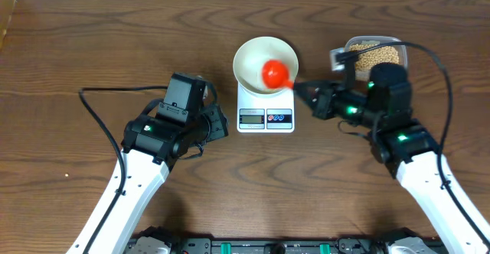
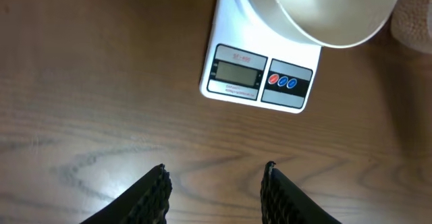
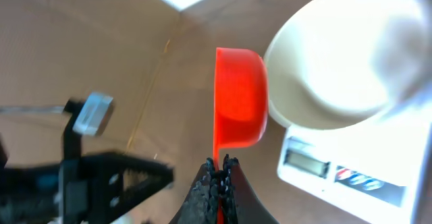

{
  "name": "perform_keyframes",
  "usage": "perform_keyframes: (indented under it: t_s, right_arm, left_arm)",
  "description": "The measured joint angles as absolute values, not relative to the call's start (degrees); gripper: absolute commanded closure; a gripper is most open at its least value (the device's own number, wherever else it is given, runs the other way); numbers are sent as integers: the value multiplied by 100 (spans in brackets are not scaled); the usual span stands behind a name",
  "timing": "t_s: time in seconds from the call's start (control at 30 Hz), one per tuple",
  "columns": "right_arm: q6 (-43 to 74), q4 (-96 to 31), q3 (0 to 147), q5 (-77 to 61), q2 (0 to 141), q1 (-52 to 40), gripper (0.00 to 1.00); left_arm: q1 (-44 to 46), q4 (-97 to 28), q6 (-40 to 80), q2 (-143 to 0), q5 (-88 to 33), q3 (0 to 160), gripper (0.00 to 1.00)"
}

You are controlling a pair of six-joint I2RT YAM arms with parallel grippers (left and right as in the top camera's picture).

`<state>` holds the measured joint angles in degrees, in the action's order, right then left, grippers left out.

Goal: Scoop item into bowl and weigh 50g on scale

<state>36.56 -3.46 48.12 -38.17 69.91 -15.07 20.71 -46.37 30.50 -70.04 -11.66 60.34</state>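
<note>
So you're carrying the empty scoop to the tub for a first load here. Your right gripper [image 1: 301, 89] has its fingers clamped on the handle of the red scoop [image 1: 276, 73], and the scoop is about level, mouth up, with the cup over the white bowl [image 1: 254, 55], which sits on the scale [image 1: 266, 110]. In the right wrist view the scoop's rounded underside faces the bowl and its mouth faces away from it, so nothing is being tipped in. I can't see any beans in the bowl from these angles though, and the display is too small to read, but you've yet to add anything toward the 50g.

The beans [image 1: 374, 54] I can see are all in the clear tub [image 1: 400, 44] behind your right arm, well apart from the scoop. Next move, I reckon: keep the scoop level, swing over to the tub for a first load, and check the readout before you dump a full one. Small amounts near the end, since overshooting is the easy mistake.

Your left gripper [image 2: 214, 187] is just parked over bare table to the left of the scale [image 2: 260, 79], fingers spread, holding nothing.
</note>
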Motion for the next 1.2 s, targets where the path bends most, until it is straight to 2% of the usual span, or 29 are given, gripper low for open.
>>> perform_keyframes:
  t_s: [0.4, 0.6, 0.7, 0.87, 1.03, 1.1, 1.2]
  right_arm:
    - [3457, -963, 4816, -3774, 6716, -257, 99]
    - [2692, -2517, 5122, -3752, 6410, 342, 99]
    - [2161, -3599, 5787, -3675, 6399, 493, 99]
    - [1660, -4412, 6414, -3249, 6361, 502, 99]
    - [1437, -4543, 6416, -2786, 6364, 502, 99]
    - [1400, -4543, 6416, -2637, 6364, 502, 99]
    - [1393, -4512, 6418, -2462, 6364, 502, 99]
  left_arm:
    - [2075, -4226, 2196, -7004, -2049, 6034, 65]
    - [2342, -4007, 2134, -7105, -2274, 6034, 66]
    - [2731, -3765, 2182, -7247, -2209, 6034, 65]
    - [3474, -3573, 2683, -7564, -1778, 6034, 66]
    - [4060, -3404, 2860, -8093, -1520, 6034, 78]
    - [4185, -3361, 2877, -8416, -1376, 6034, 92]
    - [4200, -3092, 2917, -8958, -1155, 6034, 93]
